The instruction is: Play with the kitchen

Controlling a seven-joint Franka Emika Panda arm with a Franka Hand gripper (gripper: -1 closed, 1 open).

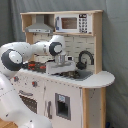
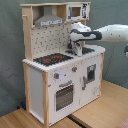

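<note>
My claw point(image 1: 62, 69) hangs low over the grey sink point(image 1: 75, 75) of the kitchen point(image 1: 65, 95) at 6 o'clock below me, but I cannot tell if it is open.

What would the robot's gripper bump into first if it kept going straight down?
Probably the small metal pot in the sink of the kitchen. The gripper points down right over it, just beside the faucet, though the exact depth is hard to judge.

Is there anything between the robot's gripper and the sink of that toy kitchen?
Yes, a small metal pot. The gripper hangs just above the grey sink of the white and light-wood toy kitchen; the black faucet stands beside it, not beneath it.
</note>
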